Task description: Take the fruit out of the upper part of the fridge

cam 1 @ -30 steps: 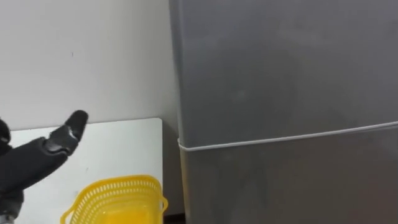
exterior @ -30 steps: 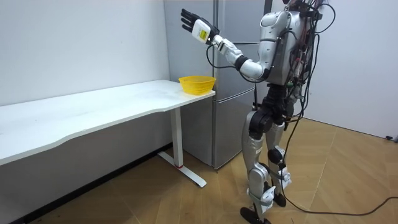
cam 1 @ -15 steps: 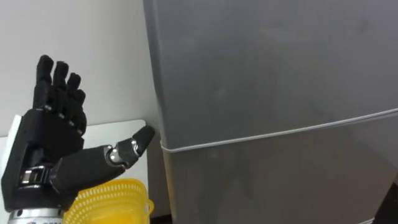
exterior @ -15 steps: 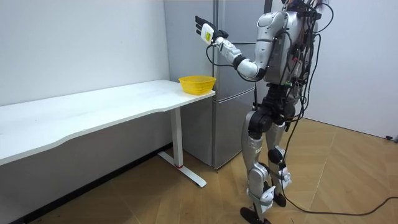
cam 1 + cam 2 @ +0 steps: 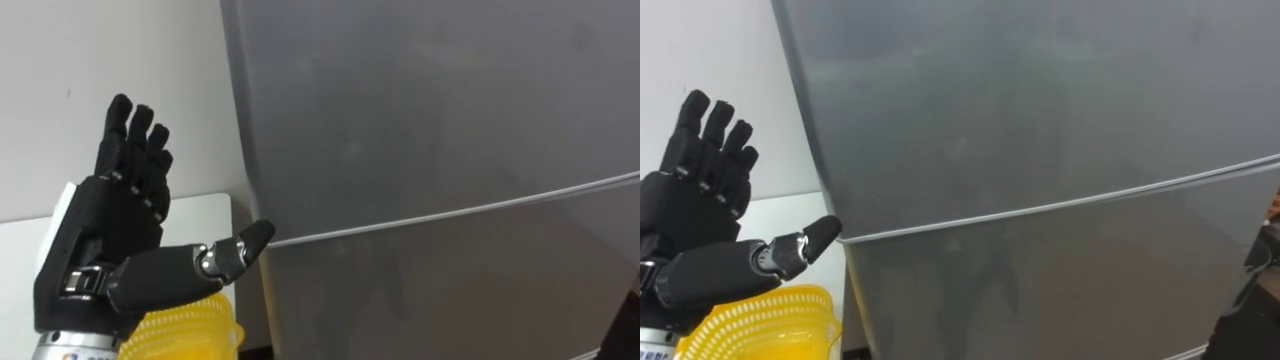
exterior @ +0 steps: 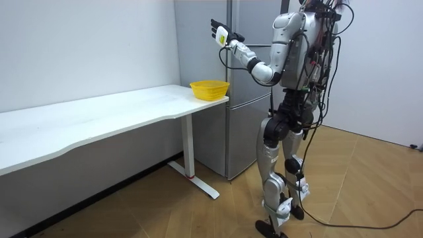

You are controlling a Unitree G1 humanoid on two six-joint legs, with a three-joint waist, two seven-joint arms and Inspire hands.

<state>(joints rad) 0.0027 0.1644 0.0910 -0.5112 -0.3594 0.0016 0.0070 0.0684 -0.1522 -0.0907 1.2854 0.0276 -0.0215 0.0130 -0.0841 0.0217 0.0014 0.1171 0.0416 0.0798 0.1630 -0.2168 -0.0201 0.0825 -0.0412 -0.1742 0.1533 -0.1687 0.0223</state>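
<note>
Beside closed fridge (image 5: pixel 430 150), left hand (image 5: pixel 110 250) raised, fingers spread, holding nothing; yellow basket (image 5: pixel 185 335) beneath.

closed fridge door (image 5: pixel 430 110) ahead, basket (image 5: pixel 185 335) below

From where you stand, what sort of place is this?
Probably a plain room set up as a makeshift kitchen corner: a tall grey fridge against the wall, a long white table beside it, and a yellow basket on the table's end.
</note>
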